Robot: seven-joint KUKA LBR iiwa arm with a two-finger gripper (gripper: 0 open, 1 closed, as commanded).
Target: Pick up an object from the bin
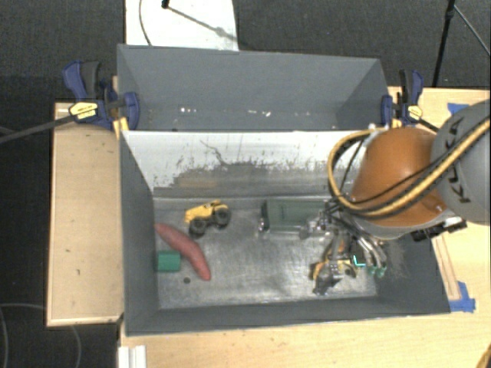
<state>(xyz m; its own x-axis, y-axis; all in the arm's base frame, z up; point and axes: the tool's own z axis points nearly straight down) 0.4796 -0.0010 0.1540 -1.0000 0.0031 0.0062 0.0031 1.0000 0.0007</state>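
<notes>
My gripper (328, 271) hangs low over the bin floor at the right, under the arm's orange cover. A dark green boxy thing (288, 213) lies just up and left of it, against the back wall. A small teal-green bit (377, 270) shows right beside the gripper on its right. Whether anything sits in the gripper is hidden.
At the left of the bin lie a yellow toy truck (207, 216), a long red sausage-shaped thing (186, 251) and a small green block (168, 262). Bare floor stretches between those and the gripper. The arm and its cables cover the bin's right end.
</notes>
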